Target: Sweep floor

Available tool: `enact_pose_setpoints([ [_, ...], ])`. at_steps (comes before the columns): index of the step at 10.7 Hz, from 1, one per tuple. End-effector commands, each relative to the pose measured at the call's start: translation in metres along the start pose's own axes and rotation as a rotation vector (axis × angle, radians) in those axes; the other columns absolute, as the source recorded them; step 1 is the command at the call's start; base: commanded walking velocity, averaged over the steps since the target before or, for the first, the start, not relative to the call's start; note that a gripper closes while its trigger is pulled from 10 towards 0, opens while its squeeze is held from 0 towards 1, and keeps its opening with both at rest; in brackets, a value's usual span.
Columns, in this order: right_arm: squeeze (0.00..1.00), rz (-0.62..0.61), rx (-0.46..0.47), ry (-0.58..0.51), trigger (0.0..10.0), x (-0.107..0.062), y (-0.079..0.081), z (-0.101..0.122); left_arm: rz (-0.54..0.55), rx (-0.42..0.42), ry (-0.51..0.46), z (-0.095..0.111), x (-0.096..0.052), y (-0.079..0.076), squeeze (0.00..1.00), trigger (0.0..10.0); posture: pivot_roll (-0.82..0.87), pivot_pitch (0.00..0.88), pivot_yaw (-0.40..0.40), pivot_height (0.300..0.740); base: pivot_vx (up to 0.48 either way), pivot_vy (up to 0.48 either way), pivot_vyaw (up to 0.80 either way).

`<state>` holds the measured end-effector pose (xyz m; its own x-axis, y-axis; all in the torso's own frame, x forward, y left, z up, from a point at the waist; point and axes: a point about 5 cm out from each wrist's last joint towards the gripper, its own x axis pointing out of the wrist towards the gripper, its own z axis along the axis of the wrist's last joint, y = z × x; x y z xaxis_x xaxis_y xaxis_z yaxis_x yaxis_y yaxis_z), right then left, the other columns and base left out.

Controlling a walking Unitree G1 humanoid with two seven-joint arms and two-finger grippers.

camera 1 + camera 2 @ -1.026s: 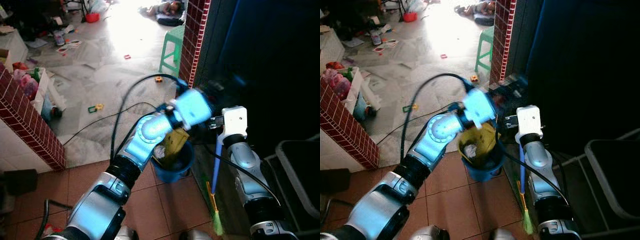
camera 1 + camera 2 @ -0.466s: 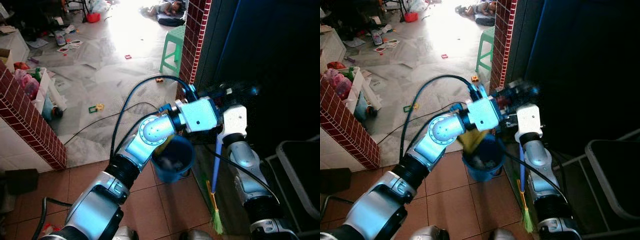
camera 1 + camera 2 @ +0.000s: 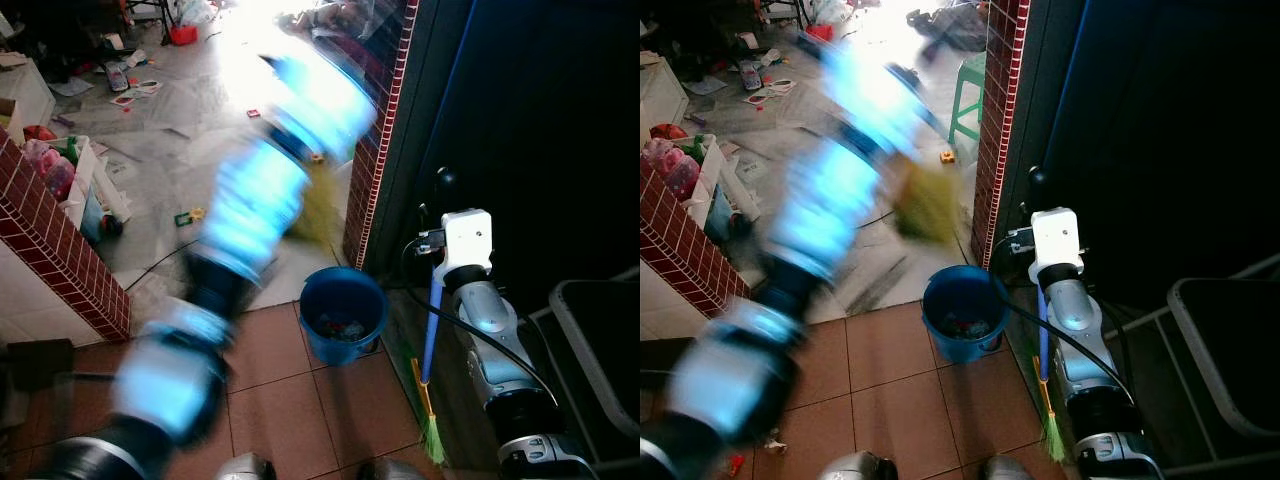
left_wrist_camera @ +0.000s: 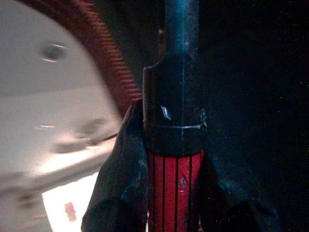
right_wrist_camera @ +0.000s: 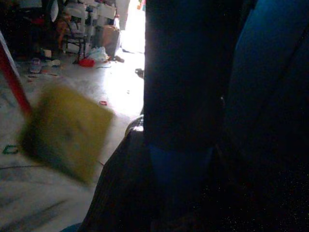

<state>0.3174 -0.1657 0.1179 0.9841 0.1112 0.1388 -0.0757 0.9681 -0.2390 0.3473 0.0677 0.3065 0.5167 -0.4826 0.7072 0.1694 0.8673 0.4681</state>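
Right gripper (image 3: 432, 262) clamps the blue broom (image 3: 430, 340) upright.
Left gripper (image 4: 164, 188), blurred, grips the dustpan's (image 3: 318, 205) red handle; light, stiff, held high.

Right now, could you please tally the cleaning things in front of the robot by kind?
Blue bucket: 1
Yellow dustpan, blurred, red handle clamped in the left gripper: 1
Blue-handled broom, clamped in the right gripper: 1
Total: 3
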Motion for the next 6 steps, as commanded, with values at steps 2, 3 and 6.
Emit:
enact_pose_setpoints([
  [2,0.0,0.002,-0.014,-0.058,10.0,0.007,0.002,0.012,0.101,0.083,0.046,-0.006,-0.007,0.029,0.0,10.0,-0.05,0.0,0.006,0.74,0.0,0.0,0.0],
  [3,0.0,0.005,-0.01,-0.058,10.0,0.008,0.002,0.012,0.216,0.013,0.238,-0.039,-0.039,0.036,0.0,10.0,-0.05,0.0,0.006,0.74,0.0,0.0,0.0],
  [6,0.0,0.011,0.005,-0.055,10.0,0.006,0.004,0.011,0.449,-0.038,0.66,-0.101,-0.127,0.023,0.0,10.0,-0.06,0.0,0.0,0.74,0.0,0.0,0.0],
])
